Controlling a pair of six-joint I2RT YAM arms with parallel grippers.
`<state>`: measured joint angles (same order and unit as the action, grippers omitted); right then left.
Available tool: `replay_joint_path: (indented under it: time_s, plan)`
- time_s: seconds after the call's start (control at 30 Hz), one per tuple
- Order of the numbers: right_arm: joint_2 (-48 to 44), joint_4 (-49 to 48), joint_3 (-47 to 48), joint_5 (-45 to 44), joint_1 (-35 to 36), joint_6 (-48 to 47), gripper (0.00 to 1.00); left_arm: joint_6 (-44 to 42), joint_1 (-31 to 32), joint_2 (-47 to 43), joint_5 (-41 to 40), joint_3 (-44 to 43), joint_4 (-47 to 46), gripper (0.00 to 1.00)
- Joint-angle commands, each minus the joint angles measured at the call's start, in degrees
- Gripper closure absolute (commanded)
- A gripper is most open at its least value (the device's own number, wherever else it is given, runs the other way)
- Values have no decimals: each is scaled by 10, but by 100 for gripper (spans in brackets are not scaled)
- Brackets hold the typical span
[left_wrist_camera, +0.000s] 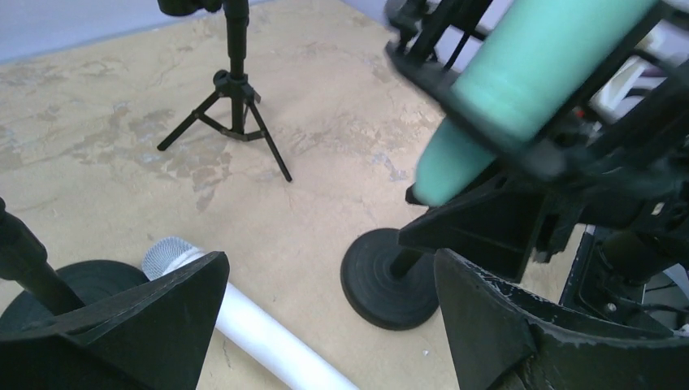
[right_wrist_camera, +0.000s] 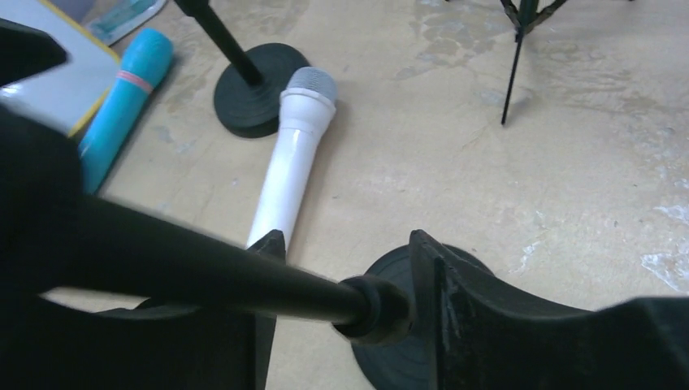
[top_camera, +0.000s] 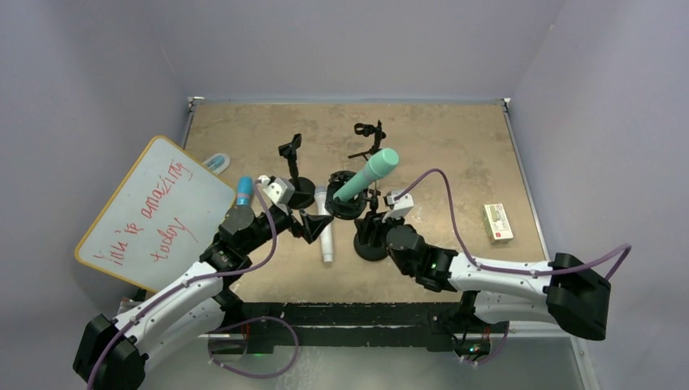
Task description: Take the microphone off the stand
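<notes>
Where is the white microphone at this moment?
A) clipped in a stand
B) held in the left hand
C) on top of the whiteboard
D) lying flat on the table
D: the white microphone lies flat on the table, its head next to a round stand base.

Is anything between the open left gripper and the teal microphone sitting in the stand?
Nothing visible blocks it. The left gripper faces the teal microphone at its bare lower end. The stand's clip wraps the body higher up, the right gripper straddles the pole below, and the white microphone lies on the table underneath.
</notes>
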<state>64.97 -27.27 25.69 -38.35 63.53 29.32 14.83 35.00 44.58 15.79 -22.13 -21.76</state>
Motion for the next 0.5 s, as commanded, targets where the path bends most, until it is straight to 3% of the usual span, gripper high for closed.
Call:
replay_joint_path:
  time_s: [0.0, 0.27, 0.47]
  plan:
    - [-45, -22, -8, 39, 1, -5, 38, 4, 4, -3, -6, 19, -47, 5]
    - [-146, 13, -48, 92, 1, -10, 28, 26, 4, 18, 12, 43, -107, 4]
    - [-198, 74, -52, 81, 0, -11, 22, 28, 16, 60, 20, 50, -156, 4]
